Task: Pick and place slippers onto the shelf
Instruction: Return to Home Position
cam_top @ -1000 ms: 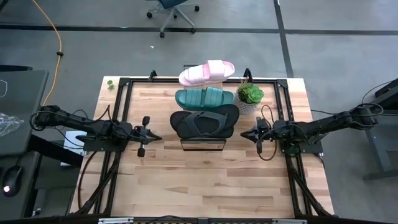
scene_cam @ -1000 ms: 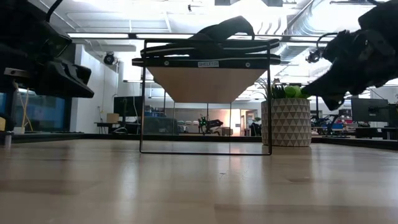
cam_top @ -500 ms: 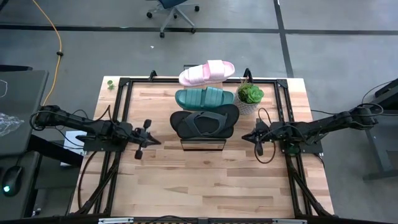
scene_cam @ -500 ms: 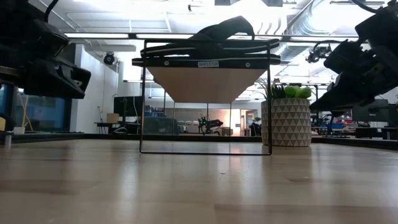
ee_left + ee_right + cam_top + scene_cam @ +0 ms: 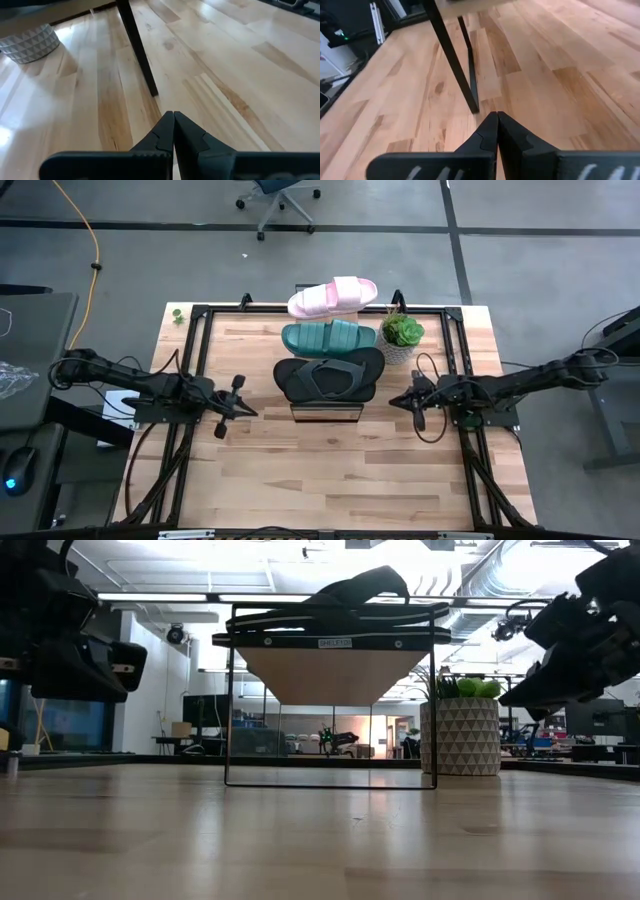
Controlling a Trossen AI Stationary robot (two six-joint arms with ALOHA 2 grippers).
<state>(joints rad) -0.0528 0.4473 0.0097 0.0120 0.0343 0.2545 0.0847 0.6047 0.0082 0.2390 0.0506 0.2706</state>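
Observation:
Three slippers lie in a row on the shelf [image 5: 327, 412], which runs from the table's far edge toward its middle. The pale pink slide [image 5: 332, 296] lies farthest, the teal ribbed slide [image 5: 328, 336] in the middle, the black flip-flop [image 5: 330, 376] nearest. The low view shows the flip-flop [image 5: 345, 598] lying flat on the shelf's plank [image 5: 335, 640]. My left gripper [image 5: 248, 409] hovers left of the shelf's near end, shut and empty; the left wrist view shows its fingertips [image 5: 173, 115] together. My right gripper [image 5: 394, 401] hovers right of the shelf, shut and empty [image 5: 497, 114].
A potted green plant [image 5: 402, 335] in a white patterned pot [image 5: 458, 735] stands right of the shelf, beside the teal slide and just beyond my right gripper. Black frame rails [image 5: 200, 330] border the tabletop. Bare wood [image 5: 330, 470] lies between the shelf and the near edge.
My right gripper has drawn back slightly from the shelf toward the table's right and near edges. My left gripper has rolled a little about its own axis while its fingertips moved slightly toward the near edge. The slippers and shelf have not moved.

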